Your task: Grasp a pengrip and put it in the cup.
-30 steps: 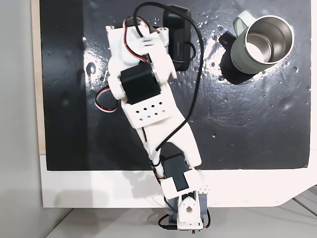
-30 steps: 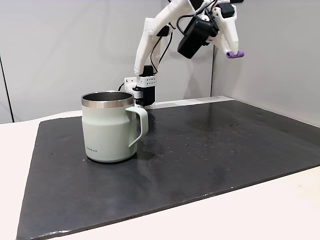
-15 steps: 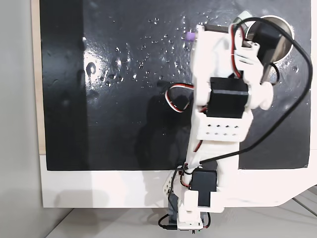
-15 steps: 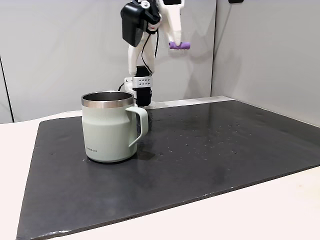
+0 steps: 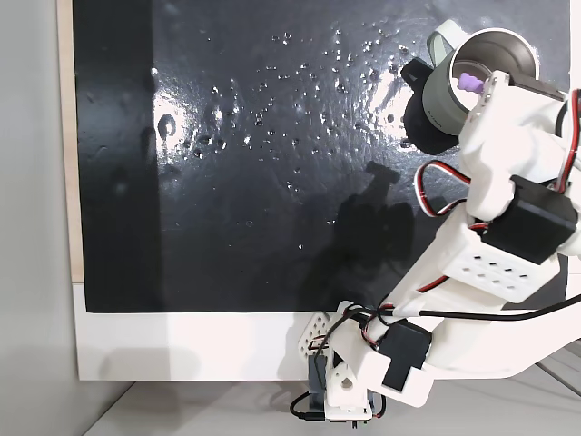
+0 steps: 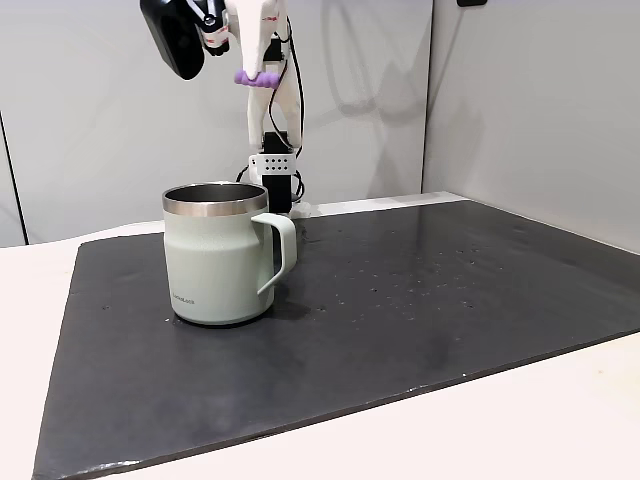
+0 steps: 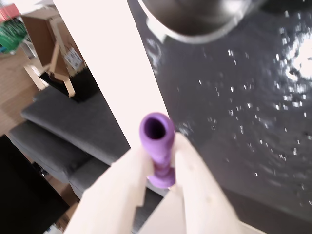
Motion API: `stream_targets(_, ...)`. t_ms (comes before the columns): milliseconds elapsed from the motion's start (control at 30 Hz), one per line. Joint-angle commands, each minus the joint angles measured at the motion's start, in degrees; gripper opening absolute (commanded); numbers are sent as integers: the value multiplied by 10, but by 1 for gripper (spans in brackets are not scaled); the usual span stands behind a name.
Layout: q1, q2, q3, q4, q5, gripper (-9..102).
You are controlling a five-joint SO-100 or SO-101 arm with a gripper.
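end effector (image 6: 256, 78) clamped on purple pengrip (image 6: 255, 77) | held high over cup (image 6: 215, 255) at mat (image 6: 420, 300) corner | poised for drop

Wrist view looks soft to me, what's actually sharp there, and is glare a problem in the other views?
Wrist view: pengrip fairly sharp, fingers and cup rim blurred. A fixed view from above: bright glare streaks on the wet-looking black mat, arm shadow below the cup. A fixed view from the side: even light, all clear.
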Motion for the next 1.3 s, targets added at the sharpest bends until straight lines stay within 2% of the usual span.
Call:
stream_targets(0,29,-20,-48,-36,-20,0)
stream_targets(400,19,-167,-161,-53,-18,0)
stream_targets(667,21,-181,-161,-53,-23,0)
stream_targets(700,23,-178,-163,-49,-26,2)
stream_targets(900,33,-163,-184,-1,-36,31)
stream_targets(1267,40,-159,-227,47,-16,33)
